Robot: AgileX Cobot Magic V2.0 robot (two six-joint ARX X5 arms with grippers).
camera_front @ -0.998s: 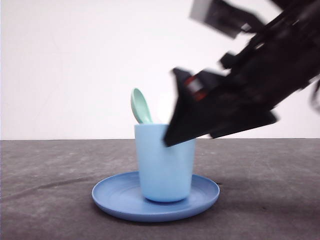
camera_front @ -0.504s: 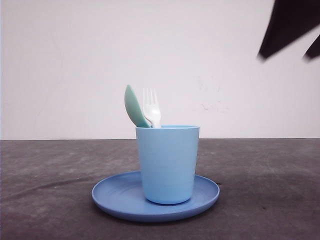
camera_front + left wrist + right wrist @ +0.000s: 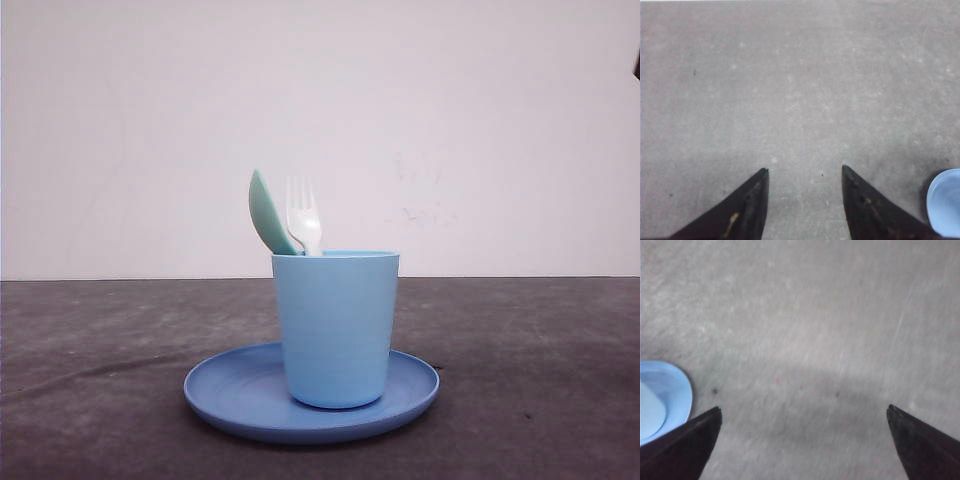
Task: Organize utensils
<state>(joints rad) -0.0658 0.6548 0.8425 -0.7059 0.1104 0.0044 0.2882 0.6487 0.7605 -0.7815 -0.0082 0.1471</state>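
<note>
A: Where are the utensils?

B: Both stand in the light blue cup. The white fork points its tines up, and the mint-green spoon leans just beside it, on its left in the front view, with the bowl above the rim. They seem to touch, but I cannot tell for sure.

A: And the cup?

B: It stands upright in the middle of the round blue plate, which lies on the dark grey bench.

A: What about the hands?

B: The left hand is open, its two dark fingers apart over bare bench, holding nothing. The right hand is spread even wider, also empty. In each wrist view an edge of the plate shows near one finger.
</note>
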